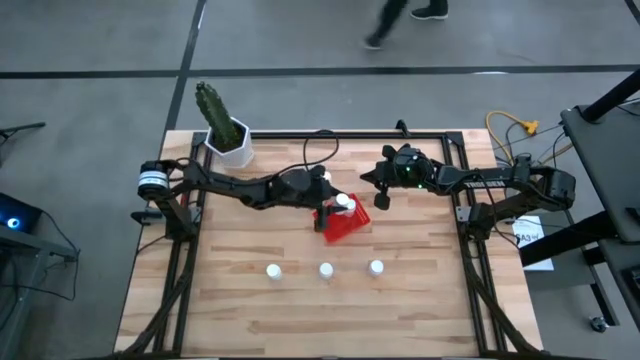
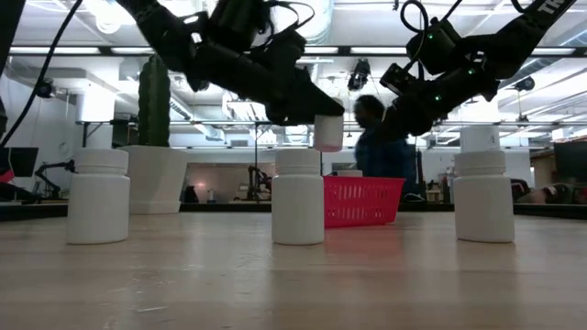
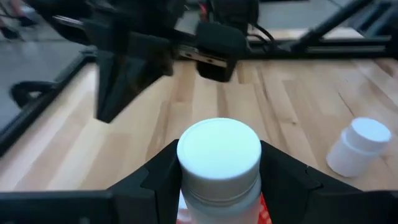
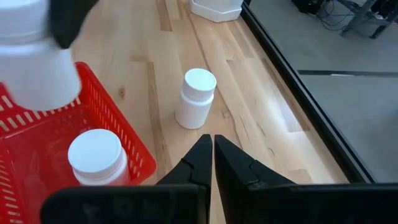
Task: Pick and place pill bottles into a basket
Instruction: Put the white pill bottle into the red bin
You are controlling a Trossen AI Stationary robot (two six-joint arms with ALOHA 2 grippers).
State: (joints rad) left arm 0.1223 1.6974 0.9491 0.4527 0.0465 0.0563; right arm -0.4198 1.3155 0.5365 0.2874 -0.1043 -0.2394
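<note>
Three pill bottles (image 2: 298, 197) stood upright in a row in front of the basket. Left gripper (image 1: 340, 203) clamped another bottle (image 3: 219, 160) above the red basket (image 1: 343, 222), which already held one bottle (image 4: 96, 157). Right gripper (image 4: 213, 163) hovered beside the basket, fingers clenched, empty.

My high camera looks straight down on the whole table (image 1: 300, 300). The low one sits at tabletop level, facing the room. Each wrist camera looks close past my fingers. All four share the red basket (image 1: 343, 225) at mid-table.
</note>
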